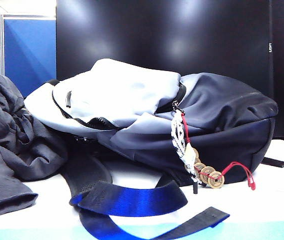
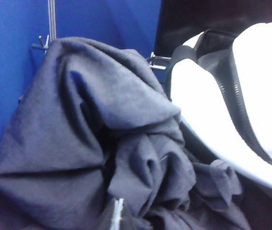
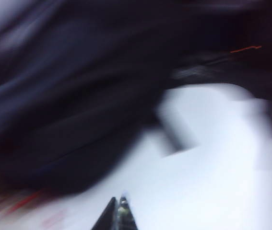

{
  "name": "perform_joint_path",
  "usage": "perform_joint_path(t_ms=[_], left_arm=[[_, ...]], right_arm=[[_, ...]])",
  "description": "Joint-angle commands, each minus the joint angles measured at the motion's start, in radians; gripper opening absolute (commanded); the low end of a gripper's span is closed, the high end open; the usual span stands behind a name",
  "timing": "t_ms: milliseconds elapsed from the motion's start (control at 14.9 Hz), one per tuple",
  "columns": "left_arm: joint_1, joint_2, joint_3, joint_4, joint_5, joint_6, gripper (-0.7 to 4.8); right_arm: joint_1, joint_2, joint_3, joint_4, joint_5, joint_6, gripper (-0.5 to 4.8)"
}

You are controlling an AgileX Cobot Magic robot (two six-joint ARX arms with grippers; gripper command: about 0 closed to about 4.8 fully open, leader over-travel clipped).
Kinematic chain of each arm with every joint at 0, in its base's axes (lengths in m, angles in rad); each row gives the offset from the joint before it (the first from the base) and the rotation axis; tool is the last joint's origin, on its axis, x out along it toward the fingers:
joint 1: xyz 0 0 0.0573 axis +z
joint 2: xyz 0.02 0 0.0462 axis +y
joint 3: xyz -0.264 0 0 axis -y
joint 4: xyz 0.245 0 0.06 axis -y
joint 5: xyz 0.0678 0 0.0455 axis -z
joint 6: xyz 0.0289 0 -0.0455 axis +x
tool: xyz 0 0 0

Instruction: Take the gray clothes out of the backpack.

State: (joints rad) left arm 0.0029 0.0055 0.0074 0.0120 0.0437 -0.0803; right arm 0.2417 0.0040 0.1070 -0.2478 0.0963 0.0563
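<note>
The gray clothes [image 1: 11,145] lie in a crumpled heap on the table at the left, outside the backpack [image 1: 207,120] and touching its pale end. The backpack lies on its side, pale gray panel on top, navy body to the right, zipper partly open. In the left wrist view the clothes [image 2: 102,124] fill the frame beside the backpack's pale panel [image 2: 207,110]; my left gripper [image 2: 118,213] is shut, its tip low against the folds. My right gripper [image 3: 120,211] is shut over the white table [image 3: 212,158], near the blurred navy backpack [image 3: 68,96]. Neither gripper shows in the exterior view.
Blue-black straps [image 1: 131,200] sprawl across the table's front. A white cord charm with brass coins [image 1: 207,172] and red string hangs from the zipper. A blue partition [image 1: 29,50] stands at the back left and a black panel [image 1: 182,35] behind the bag.
</note>
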Motion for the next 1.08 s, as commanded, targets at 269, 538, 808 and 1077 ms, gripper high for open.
perform_joint_path(t_ms=[269,538,808,1077], left_arm=[[0.002,-0.002,0.0,0.003,0.005,0.001,-0.03],[0.002,-0.002,0.0,0.003,0.005,0.001,-0.03],[0.002,-0.002,0.0,0.003,0.004,0.0,-0.03],[0.002,-0.002,0.0,0.003,0.005,0.001,-0.03]], right_arm=[[-0.16,-0.002,-0.024,0.217,0.031,0.004,-0.06],[-0.16,-0.002,-0.087,0.32,-0.054,0.003,-0.06],[-0.161,-0.002,-0.103,0.301,-0.048,0.001,-0.06],[-0.161,-0.002,-0.103,0.305,-0.047,-0.005,-0.06]])
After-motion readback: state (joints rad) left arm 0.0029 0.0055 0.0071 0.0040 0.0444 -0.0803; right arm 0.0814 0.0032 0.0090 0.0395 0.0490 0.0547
